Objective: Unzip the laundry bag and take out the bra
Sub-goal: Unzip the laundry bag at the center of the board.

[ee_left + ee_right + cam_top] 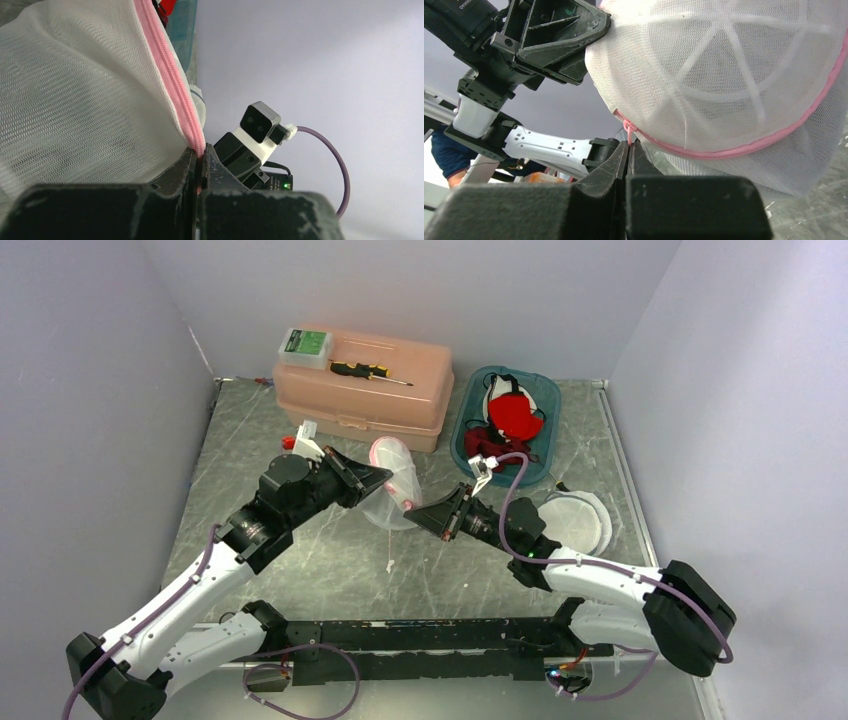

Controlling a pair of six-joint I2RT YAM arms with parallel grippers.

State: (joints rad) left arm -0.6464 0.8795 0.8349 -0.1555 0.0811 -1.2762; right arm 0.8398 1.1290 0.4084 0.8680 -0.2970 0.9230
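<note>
Right, I have the laundry bag (pixel 398 495) lifted off the table (pixel 330 550) and strung between the two arms over the middle of the workspace. My reasoning is that the mesh has to be kept taut for the slider to run, not bunch up.

The left gripper (pixel 201 162) acts as the anchor. Its fingers are pressed together on the pink zipper (pixel 170 70) tape at the bag's edge, with the seam running straight down into the pinch. The right gripper (pixel 629 150) comes in from the opposite side and lower. Its fingers are likewise closed tight, nipping the small zipper pull (pixel 629 131) that hangs from the end of the track.

From the right wrist view the pink line looks closed along the dome's rim, so I judge the unzipping has not begun. I cannot make out the bra through the mesh, so presumably it is not inside. The pull tab is tiny and the hold looks slight, so I expect it could slip once I draw it along.
</note>
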